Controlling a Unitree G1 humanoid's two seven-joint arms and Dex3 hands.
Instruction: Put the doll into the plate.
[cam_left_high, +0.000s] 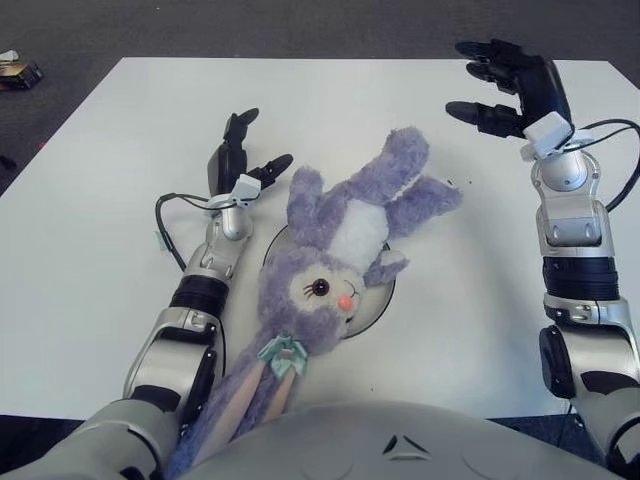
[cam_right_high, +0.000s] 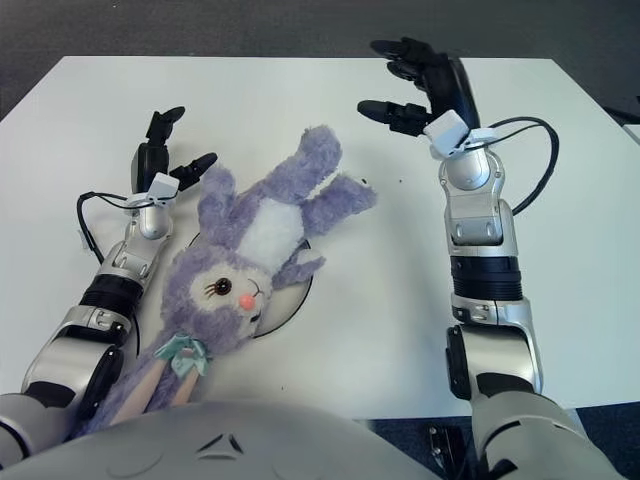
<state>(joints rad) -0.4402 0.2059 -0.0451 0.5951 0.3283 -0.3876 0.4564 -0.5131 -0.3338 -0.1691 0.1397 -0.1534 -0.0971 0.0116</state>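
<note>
The right hand (cam_left_high: 505, 85) is in the upper right of the frame, raised above the white table (cam_left_high: 90, 200). Its fingers are spread wide and it holds nothing. It is well apart from the doll (cam_left_high: 340, 250). The purple plush doll lies in the centre of the frame, its head and chest over the white plate (cam_left_high: 383, 292). Only the plate's rim shows beside the head. The doll's legs point to the upper right, the long ears to the bottom edge. The left hand (cam_left_high: 240, 160) shows just left of the doll, fingers relaxed and empty.
</note>
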